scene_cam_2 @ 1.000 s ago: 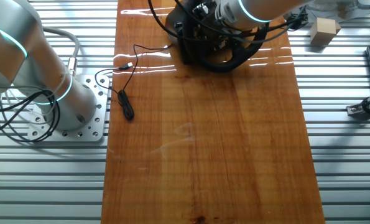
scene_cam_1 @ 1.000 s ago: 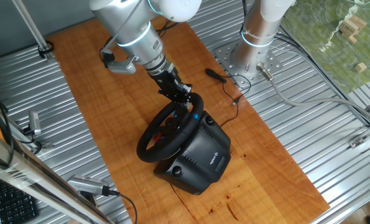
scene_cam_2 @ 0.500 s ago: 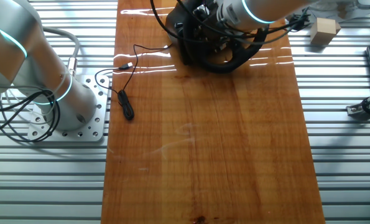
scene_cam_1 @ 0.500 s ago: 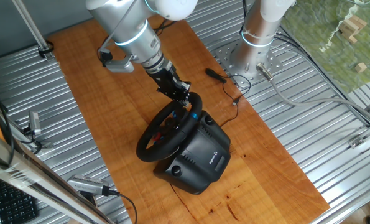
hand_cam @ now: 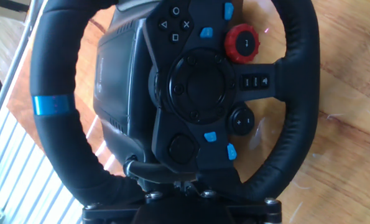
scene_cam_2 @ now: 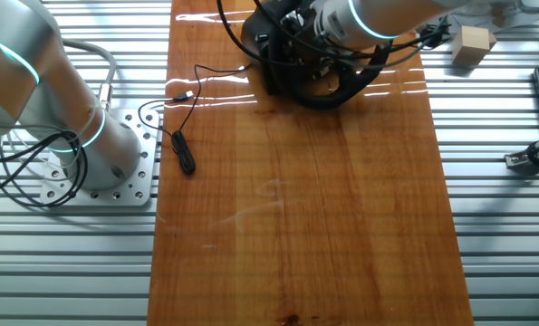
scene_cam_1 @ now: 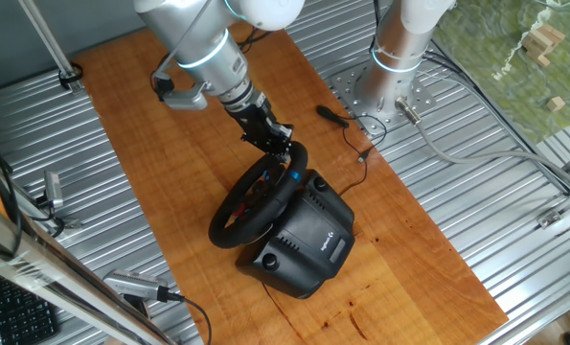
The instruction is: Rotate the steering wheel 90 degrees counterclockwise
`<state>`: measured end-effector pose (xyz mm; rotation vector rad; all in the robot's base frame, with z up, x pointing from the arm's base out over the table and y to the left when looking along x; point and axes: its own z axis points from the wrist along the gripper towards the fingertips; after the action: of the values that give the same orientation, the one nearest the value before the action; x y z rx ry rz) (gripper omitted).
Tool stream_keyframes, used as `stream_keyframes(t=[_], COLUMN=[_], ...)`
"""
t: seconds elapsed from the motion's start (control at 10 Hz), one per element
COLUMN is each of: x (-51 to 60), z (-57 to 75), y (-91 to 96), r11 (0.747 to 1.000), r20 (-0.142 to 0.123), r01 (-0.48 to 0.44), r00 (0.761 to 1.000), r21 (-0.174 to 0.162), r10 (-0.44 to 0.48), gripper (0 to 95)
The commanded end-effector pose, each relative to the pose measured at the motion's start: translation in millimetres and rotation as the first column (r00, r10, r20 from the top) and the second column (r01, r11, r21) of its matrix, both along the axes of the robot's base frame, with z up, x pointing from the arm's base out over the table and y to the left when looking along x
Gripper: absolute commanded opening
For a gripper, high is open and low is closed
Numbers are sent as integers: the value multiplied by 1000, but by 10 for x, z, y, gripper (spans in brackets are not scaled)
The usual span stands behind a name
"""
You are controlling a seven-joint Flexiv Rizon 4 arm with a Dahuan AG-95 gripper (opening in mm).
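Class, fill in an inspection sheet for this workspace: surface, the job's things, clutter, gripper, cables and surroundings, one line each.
Surface: wooden board lying on a ribbed metal table.
Job's things: steering wheel on its black base near the middle of the board; blue rim stripe sits at the left in the hand view.
Clutter: nothing seen on the board apart from the cable.
Gripper: gripper at the wheel's rim; the fingers' state cannot be told.
Cables: thin black cable with a plug across the board's edge.
Surroundings: arm's mounting plate, wooden block, keyboard corner.
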<state>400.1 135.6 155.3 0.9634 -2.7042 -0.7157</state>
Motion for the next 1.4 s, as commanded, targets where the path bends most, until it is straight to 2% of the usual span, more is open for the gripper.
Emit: stream_keyframes(t=[0.1, 0.6, 0.8, 1.4], x=[4, 45, 91, 121], z=[1, -54, -57, -71], y=[-1, -11, -4, -69], r11=[1000, 1000, 999, 995], r20=[5, 16, 21, 37], r01=[-6, -26, -49, -92], r00=[1000, 1000, 999, 995], r21=[-4, -4, 9, 31], r10=[6, 26, 48, 91], gripper=[0, 0, 0, 0])
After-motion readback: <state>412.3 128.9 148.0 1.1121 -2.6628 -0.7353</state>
